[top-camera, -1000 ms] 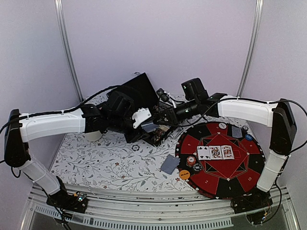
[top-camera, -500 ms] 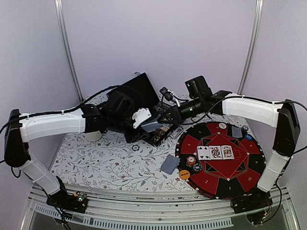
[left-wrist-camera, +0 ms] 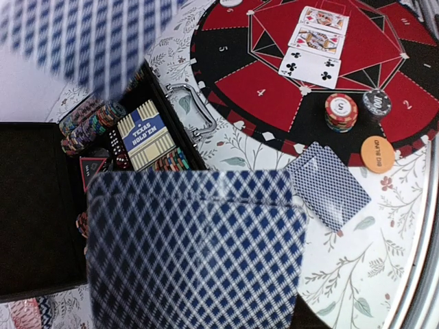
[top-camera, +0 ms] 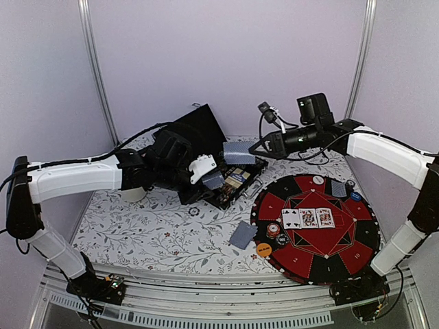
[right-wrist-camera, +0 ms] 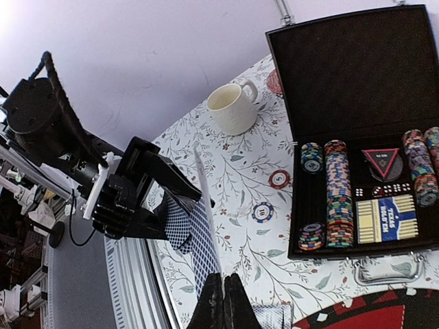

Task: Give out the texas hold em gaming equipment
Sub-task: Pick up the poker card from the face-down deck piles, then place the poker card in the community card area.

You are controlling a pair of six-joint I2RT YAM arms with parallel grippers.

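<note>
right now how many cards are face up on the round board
3, in a row at the centre of the round board: clubs card at the top view's left, middle card beside it, right card last. None looks hidden.

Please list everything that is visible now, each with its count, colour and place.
case: one, black, open, far centre, chips inside
mat: one, red and black, round, right
face-up cards: three, white, mat's middle
face-down cards: three, grey-blue, two on the cloth, one on the mat
button discs: three, orange near, white and blue far, mat's rim
chip stack: one, red-white, mat's left
black chip: one, beside the stack
loose chips: two, mixed colours, cloth by the case
cup: one, cream, left of case
left gripper: black, holds grey-blue deck
right gripper: black, shut on one card above the case
</note>
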